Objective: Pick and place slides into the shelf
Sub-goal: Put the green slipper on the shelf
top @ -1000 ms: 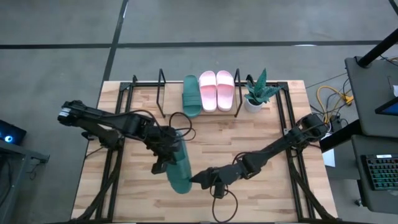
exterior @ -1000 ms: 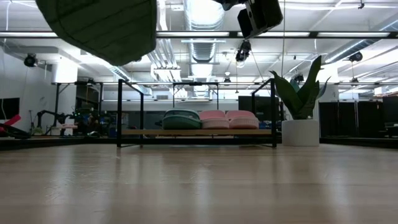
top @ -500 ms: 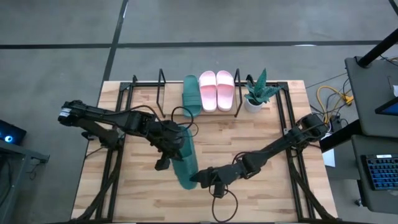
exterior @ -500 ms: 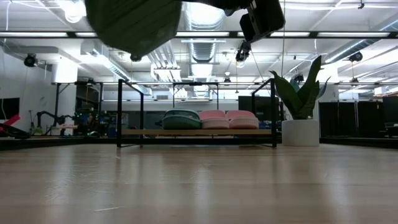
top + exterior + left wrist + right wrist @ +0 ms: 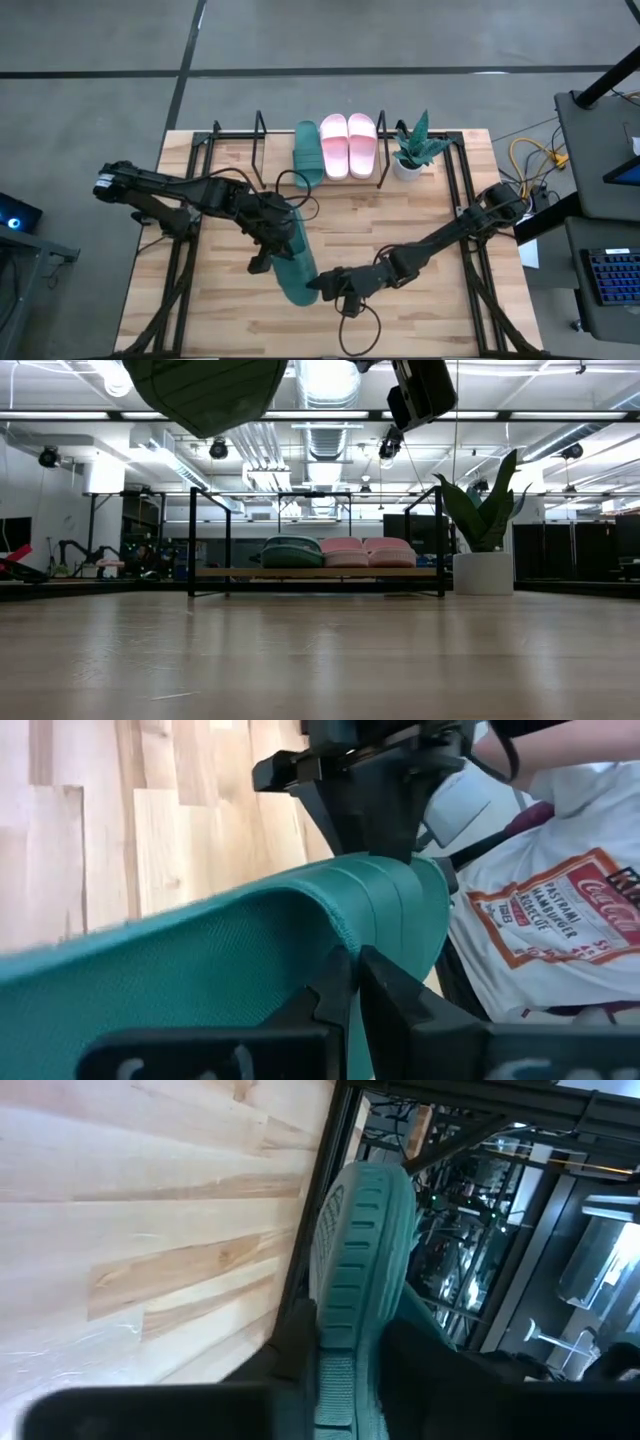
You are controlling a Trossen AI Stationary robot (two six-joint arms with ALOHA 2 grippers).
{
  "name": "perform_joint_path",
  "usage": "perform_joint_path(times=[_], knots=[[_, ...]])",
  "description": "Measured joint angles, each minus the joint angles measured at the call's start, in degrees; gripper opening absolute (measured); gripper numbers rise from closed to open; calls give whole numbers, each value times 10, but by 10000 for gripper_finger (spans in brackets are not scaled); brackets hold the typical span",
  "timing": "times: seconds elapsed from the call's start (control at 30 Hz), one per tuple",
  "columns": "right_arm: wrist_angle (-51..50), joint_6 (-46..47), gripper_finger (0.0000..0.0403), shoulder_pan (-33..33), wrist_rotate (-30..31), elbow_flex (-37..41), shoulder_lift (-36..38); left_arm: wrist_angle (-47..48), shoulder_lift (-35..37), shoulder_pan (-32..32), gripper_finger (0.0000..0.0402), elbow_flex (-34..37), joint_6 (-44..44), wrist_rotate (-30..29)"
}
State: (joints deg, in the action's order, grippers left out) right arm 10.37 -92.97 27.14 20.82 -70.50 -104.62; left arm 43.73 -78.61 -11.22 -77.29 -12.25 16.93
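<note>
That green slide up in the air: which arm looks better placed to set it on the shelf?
Probably the left. Both the left gripper and right gripper grip the dark green slide, but the left holds the end nearer the shelf.

Matt, ribbed rubbery green slide [image 5: 352, 1280]; woven-textured strap [image 5: 250, 960]; smooth pale wood table [image 5: 420, 225].

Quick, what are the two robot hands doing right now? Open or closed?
Left gripper: closed on the dark green slide, held above the table.
Right gripper: closed on the same slide's other end.
</note>
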Motion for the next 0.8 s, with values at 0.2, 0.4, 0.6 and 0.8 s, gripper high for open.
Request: perform_joint_path(times=[0.2, 0.4, 0.6, 0.8], knots=[[0, 2, 47, 1, 3, 0, 0, -22, 0, 0, 2, 0, 92, 0], [0, 42, 47, 2, 53, 3, 2, -26, 14, 0, 66, 0, 125, -9], [-11, 75, 47, 1, 64, 13, 3, 1, 56, -5, 166, 0, 111, 3], [10, 82, 45, 0, 68, 21, 9, 40, 115, -6, 208, 0, 110, -27]])
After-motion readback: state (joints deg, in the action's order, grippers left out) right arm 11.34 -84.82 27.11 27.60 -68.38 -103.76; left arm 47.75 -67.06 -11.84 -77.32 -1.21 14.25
